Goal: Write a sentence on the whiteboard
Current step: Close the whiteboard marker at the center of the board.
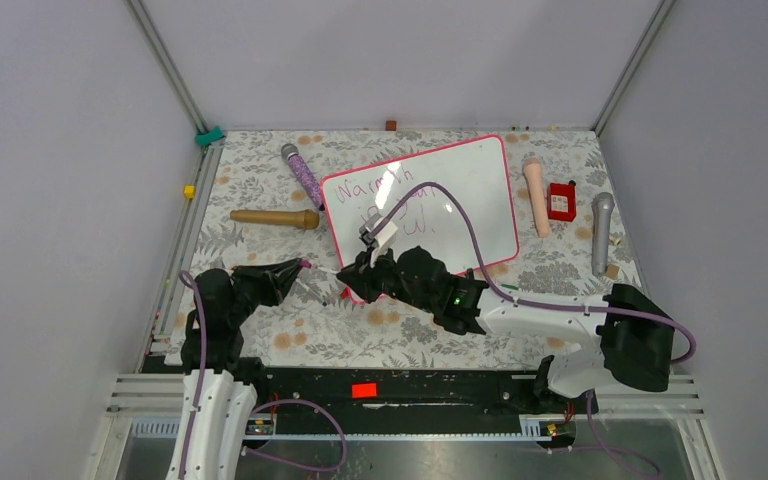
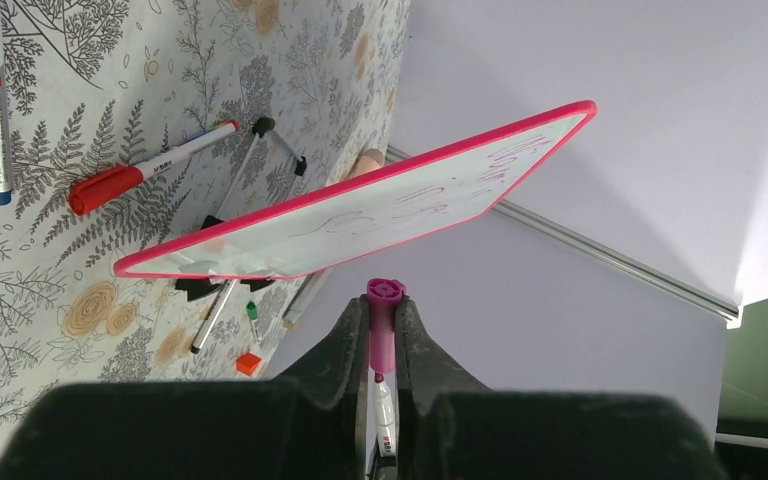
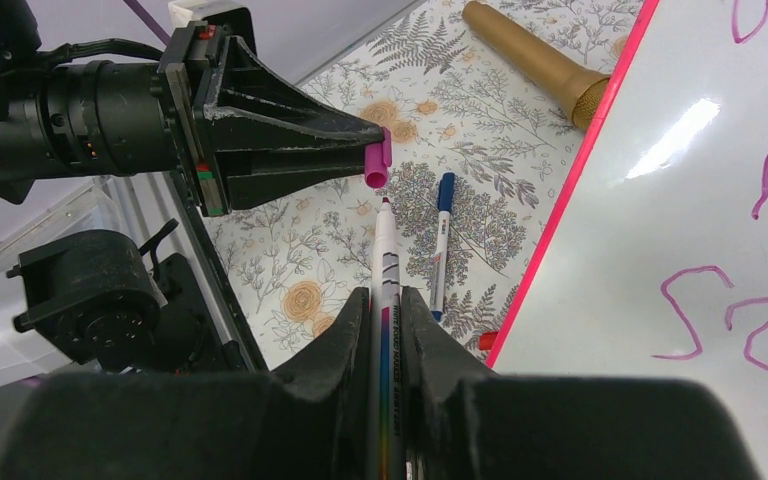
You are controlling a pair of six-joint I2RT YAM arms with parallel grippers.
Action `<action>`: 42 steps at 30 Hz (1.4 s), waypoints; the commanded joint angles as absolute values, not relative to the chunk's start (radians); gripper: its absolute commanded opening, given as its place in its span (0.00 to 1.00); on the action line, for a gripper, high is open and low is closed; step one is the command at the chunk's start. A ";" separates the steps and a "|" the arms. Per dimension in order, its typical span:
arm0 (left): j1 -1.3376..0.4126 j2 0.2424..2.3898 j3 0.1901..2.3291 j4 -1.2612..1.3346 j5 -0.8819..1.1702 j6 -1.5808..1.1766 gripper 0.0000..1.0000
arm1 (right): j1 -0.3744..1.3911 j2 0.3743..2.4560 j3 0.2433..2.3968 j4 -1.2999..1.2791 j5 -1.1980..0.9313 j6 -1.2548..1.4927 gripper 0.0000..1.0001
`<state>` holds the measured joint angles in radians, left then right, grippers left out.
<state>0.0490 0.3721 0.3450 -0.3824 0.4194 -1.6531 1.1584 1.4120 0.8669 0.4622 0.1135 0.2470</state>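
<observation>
The whiteboard (image 1: 430,195) with its pink-red frame stands tilted at the table's middle. The sentence (image 1: 385,187) shows on it as thin purple letters, partly hidden by the right arm. My left gripper (image 2: 384,300) is shut on a pink marker cap (image 2: 384,325). My right gripper (image 3: 384,295) is shut on a white marker (image 3: 384,250), in front of the board's left edge. The marker's tip points at the cap's (image 3: 378,165) open end, a small gap short of it. Both grippers meet near the board's lower left corner (image 1: 325,275).
A gold microphone (image 1: 275,217) and a purple wand (image 1: 303,175) lie left of the board. A beige handle (image 1: 536,195), a red box (image 1: 561,201) and a grey microphone (image 1: 601,232) lie to its right. A blue marker (image 3: 442,240) and a red marker (image 2: 150,165) lie on the floral cloth.
</observation>
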 commanded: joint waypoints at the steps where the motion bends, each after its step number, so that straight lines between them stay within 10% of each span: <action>1: 0.048 0.363 0.393 -0.413 0.445 -1.681 0.00 | 1.171 1.429 0.924 0.515 0.113 0.236 0.00; 42: -0.013 0.346 0.425 -0.420 0.407 -1.726 0.00 | 1.200 1.665 1.078 0.653 0.143 0.165 0.00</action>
